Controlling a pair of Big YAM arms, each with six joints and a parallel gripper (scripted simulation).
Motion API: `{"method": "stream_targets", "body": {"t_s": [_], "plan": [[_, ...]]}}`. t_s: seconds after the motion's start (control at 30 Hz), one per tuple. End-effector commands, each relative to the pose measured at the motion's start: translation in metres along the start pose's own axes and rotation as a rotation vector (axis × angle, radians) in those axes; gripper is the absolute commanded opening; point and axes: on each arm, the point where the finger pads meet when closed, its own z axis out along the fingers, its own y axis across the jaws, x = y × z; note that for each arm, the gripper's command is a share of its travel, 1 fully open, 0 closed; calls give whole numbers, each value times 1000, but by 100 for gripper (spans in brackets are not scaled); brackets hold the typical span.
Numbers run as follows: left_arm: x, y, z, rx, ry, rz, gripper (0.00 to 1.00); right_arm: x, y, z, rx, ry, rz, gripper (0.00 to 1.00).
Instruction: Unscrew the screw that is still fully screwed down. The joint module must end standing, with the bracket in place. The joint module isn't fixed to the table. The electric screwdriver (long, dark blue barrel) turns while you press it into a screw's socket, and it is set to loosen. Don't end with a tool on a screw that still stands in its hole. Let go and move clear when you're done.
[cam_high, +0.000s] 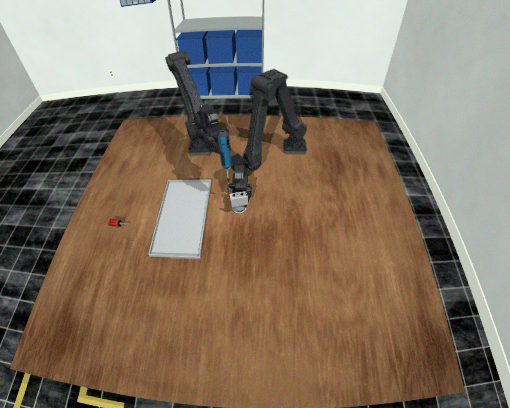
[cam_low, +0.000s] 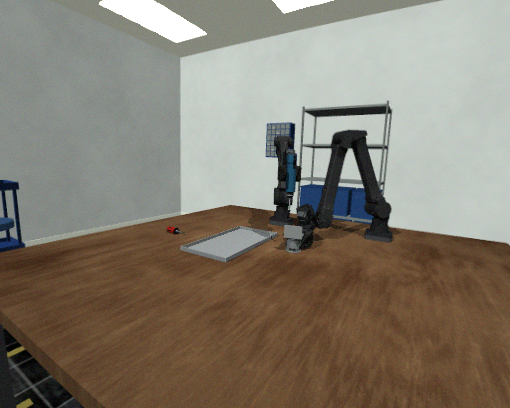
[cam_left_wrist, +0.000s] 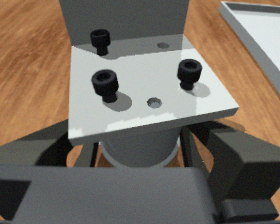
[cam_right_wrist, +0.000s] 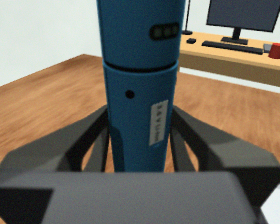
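The joint module stands upright on the table with the grey bracket on top. My left gripper is shut on the module's round body. Three black socket screws stand in the bracket. Two holes are empty. I cannot tell which screw sits lowest. My right gripper is shut on the blue electric screwdriver. It holds the tool upright, with the tip just above and behind the module.
A flat grey tray lies just beside the module. A small red hand screwdriver lies further out beyond the tray. A shelf with blue bins stands behind the arm bases.
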Motion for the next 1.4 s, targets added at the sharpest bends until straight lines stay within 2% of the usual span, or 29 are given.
{"method": "stream_targets", "body": {"t_s": [0.0, 0.03, 0.2, 0.23, 0.3, 0.4, 0.57, 0.6, 0.63, 0.67, 0.77, 0.97, 1.07, 1.17, 1.27, 1.37], "plan": [[-8, -5, 2, 7, -18, -12, 59, -29, 5, -3, -10, -71, 9, 42], [-8, -5, 2, 7, -18, -12, 59, -22, 5, -4, -10, -57, 9, 42], [-8, -5, 2, 7, -18, -12, 59, -28, 5, -3, -10, -68, 9, 42], [-8, -5, 2, 7, -18, -12, 59, -17, 5, -6, -10, -47, 9, 42], [-8, -5, 2, 7, -18, -12, 59, -13, 5, -8, -10, -35, 8, 42], [-8, -5, 2, 7, -18, -12, 59, -26, 5, -6, -10, -62, 9, 42], [-8, -5, 2, 7, -18, -12, 59, -5, 4, -13, -10, -21, 8, 42], [-8, -5, 2, 7, -18, -12, 59, -9, 4, -13, -10, -28, 9, 42], [-8, -5, 2, 7, -18, -12, 59, -35, 4, -7, -10, -83, 10, 42], [-8, -5, 2, 7, -18, -12, 59, -41, 4, -6, -10, -97, 10, 42], [-8, -5, 2, 7, -18, -12, 59, -41, 4, -6, -10, -97, 10, 42], [-8, -5, 2, 7, -18, -12, 59, -6, 4, -16, -9, -32, 9, 42], [-8, -5, 2, 7, -18, -12, 59, -15, 4, -13, -9, -44, 9, 42], [-8, -5, 2, 7, -18, -12, 59, -2, 4, -17, -9, -27, 9, 42], [-8, -5, 2, 7, -18, -12, 59, -20, 4, -12, -9, -57, 10, 42], [-8, -5, 2, 7, -18, -12, 59, -18, 4, -13, -9, -51, 10, 42]]}}
